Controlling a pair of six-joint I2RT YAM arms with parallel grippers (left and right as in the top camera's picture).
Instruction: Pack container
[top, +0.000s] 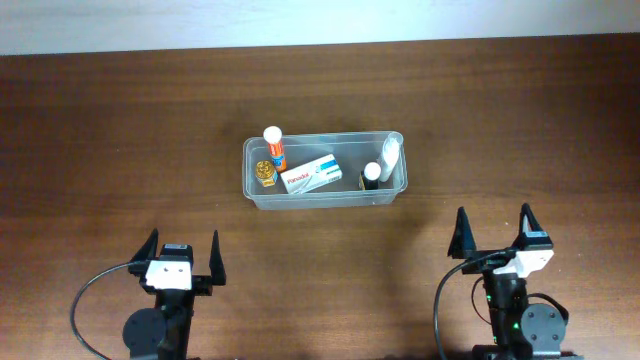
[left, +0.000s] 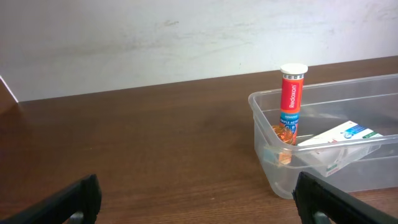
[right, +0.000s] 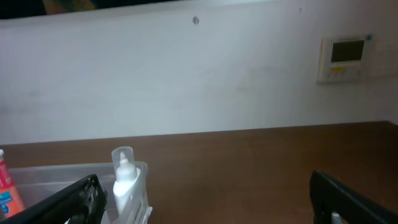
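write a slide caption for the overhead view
Container holding an orange tube, box and white bottle; left claw and right claw open, apart from it.

Bottle: we see it white — in the container's corner.
Right gripper: jaws wide apart.
Wall: a panel.

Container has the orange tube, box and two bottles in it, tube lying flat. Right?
One thing is wrong: the orange tube is not lying flat. It stands upright in a corner of the container, as the left wrist view shows. The rest holds: the box, white bottle and dark bottle are inside.
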